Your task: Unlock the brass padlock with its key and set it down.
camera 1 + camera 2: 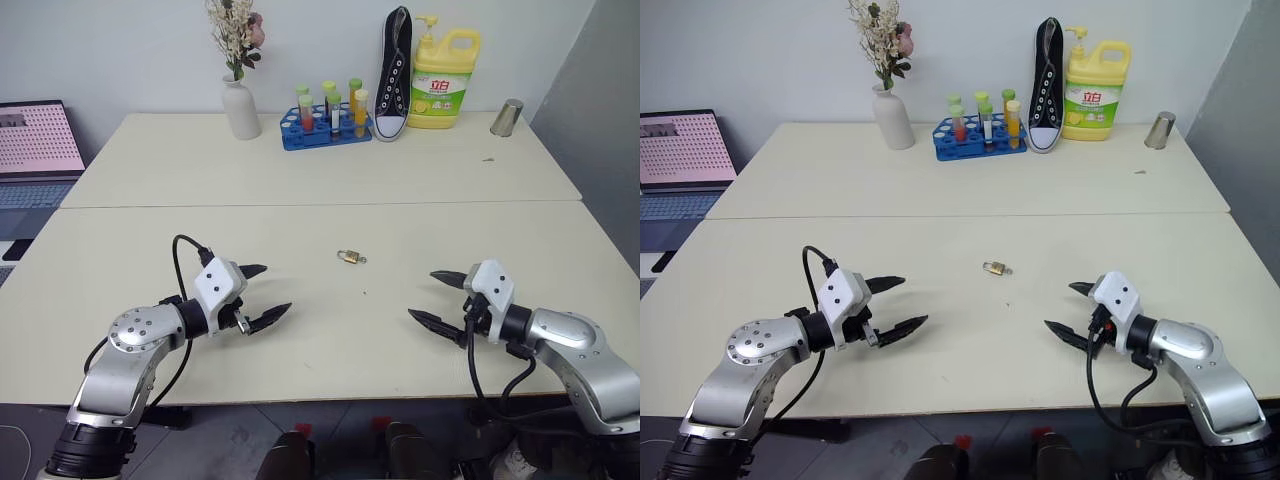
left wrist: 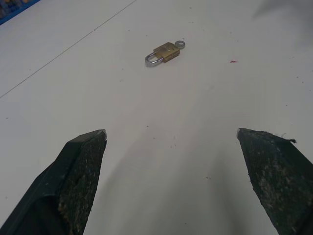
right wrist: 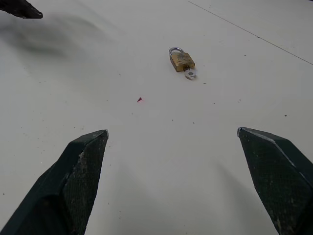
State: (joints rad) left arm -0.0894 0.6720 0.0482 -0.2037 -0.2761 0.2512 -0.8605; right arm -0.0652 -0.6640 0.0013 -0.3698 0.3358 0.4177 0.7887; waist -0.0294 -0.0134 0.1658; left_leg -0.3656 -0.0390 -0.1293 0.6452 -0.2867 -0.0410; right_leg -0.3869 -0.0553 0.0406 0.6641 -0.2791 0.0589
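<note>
Nearest the robot, the left gripper [image 1: 260, 294] hangs just above the near table [image 1: 120, 300] at about 8 o'clock from the table's middle, its two black fingers spread wide with nothing between them. The right gripper [image 1: 438, 296] mirrors it at about 4 o'clock, fingers likewise wide apart and empty. The two grippers point inward toward each other, well apart.

Between them and a little farther out, at 12 o'clock from the gap, the brass padlock [image 1: 348, 257] lies flat on the near table, touched by neither gripper. The key [image 3: 190, 73] sits in the bottom of the lock body (its round silver head is all that sticks out), and the silver shackle looks closed in both wrist views. A tiny red speck [image 3: 139, 100] lies on the tabletop near the padlock.

Farther off, past the seam, a second table [image 1: 480, 175] carries a white vase of dried flowers [image 1: 240, 100] at 11 o'clock, a blue rack of coloured tubes [image 1: 326, 120] at 12, a black sneaker [image 1: 394, 75] stood on end, a yellow detergent bottle [image 1: 444, 80] at 1, and a metal cup [image 1: 507, 117] beyond that. A laptop [image 1: 35, 150] sits off the tables at 10 o'clock.
</note>
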